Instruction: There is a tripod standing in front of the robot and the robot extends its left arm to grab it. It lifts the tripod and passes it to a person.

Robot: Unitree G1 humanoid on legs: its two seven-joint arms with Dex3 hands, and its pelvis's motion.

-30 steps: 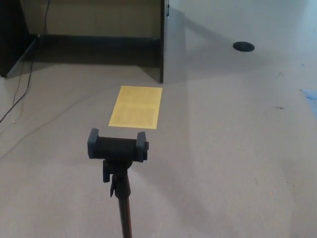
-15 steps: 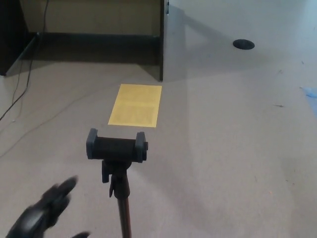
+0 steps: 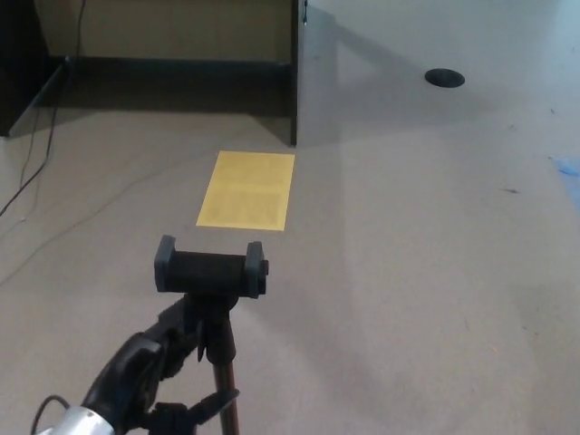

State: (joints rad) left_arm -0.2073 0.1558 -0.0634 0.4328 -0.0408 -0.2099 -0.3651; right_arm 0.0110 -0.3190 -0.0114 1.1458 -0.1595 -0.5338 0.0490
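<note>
A black tripod stands upright at the bottom centre of the head view, with a phone clamp on top and a thin pole running down out of the picture. My left hand has come in from the lower left and sits right beside the pole, just under the clamp. Its fingers are spread, with one above and one below reaching toward the pole, and they have not closed round it. No right hand shows.
A yellow sheet lies on the beige floor beyond the tripod. A dark cabinet edge and a wall stand at the back. Cables trail at the left, and a black floor disc lies at the far right.
My left hand came into view from the lower left and moved up and right to the tripod's pole. The tripod stays upright; the whole picture shifted slightly.
</note>
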